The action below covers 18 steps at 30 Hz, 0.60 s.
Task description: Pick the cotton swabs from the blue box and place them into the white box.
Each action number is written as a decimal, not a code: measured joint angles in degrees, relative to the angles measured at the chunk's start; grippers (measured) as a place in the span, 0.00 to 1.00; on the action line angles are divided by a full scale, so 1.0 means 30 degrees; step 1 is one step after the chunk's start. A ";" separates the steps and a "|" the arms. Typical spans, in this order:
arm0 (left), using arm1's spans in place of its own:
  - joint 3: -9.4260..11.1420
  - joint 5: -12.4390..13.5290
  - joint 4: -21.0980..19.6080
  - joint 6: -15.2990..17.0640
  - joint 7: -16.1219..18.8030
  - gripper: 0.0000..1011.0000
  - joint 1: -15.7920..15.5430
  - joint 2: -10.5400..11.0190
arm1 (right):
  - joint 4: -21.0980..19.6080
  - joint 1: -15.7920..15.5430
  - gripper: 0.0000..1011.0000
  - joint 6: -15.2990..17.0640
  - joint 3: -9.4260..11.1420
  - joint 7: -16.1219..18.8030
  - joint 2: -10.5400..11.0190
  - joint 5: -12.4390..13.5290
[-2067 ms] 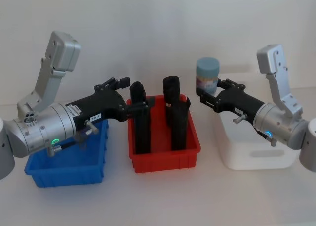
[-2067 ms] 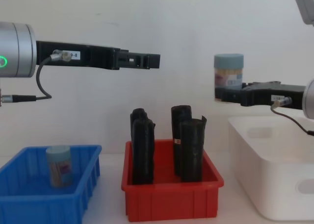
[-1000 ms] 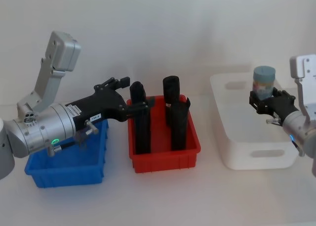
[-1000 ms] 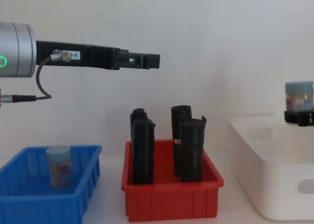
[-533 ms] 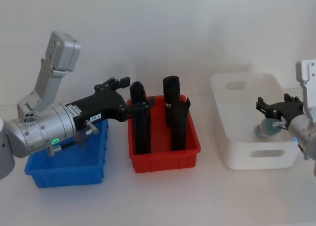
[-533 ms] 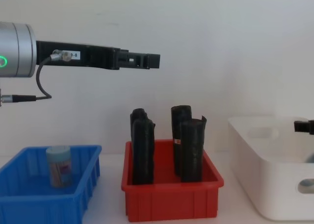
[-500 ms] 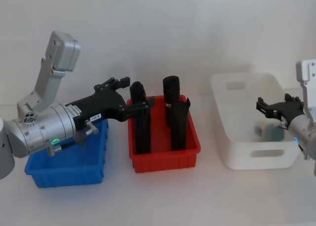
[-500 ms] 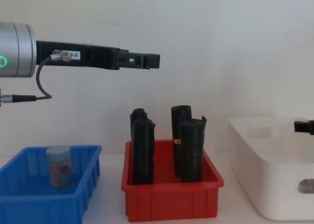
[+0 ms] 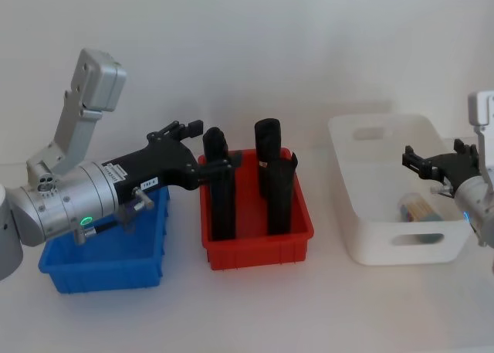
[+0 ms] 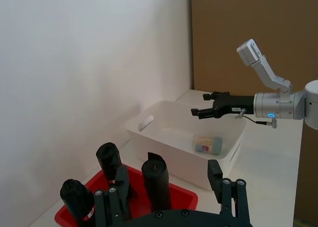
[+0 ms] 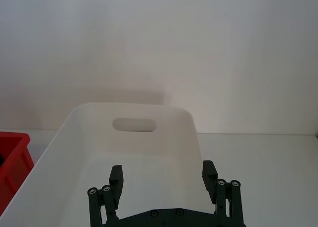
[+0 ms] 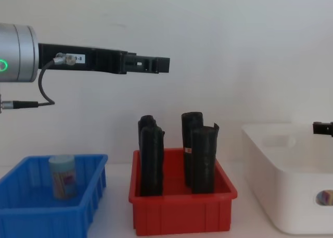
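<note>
The right gripper (image 9: 436, 158) is hovering over the right side of the white box (image 9: 343, 175), its fingers spread wide and holding nothing. Below it, one tub of cotton swabs (image 9: 419, 208) is lying on its side on the floor of the white box, near the front wall with the handle hole and apart from the fingers. The left gripper (image 9: 202, 146) is hanging high over the left part of the red bin (image 9: 258, 252), its arm crossing above the blue box (image 9: 100, 264), its fingers also wide apart and empty. A second tub (image 12: 63, 176) is standing upright inside the blue box, pale lid up. Black rolls (image 9: 268, 140) are standing on end in the red bin, which is sitting between the two boxes on the white table (image 9: 255, 314)
</note>
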 joint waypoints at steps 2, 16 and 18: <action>0.0001 -0.0001 0.0000 0.0001 -0.0001 0.99 0.0000 0.0000 | -0.0093 -0.0058 0.99 -0.0198 0.0019 -0.0037 0.0016 -0.0050; -0.0001 -0.0001 0.0000 0.0001 0.0000 0.99 0.0001 0.0000 | -0.1138 -0.0537 0.99 -0.1215 0.0158 -0.0304 0.0188 -0.0424; 0.0001 0.0000 0.0000 0.0001 0.0000 0.99 0.0000 0.0001 | -0.1194 -0.0564 0.99 -0.1260 0.0165 -0.0318 0.0196 -0.0448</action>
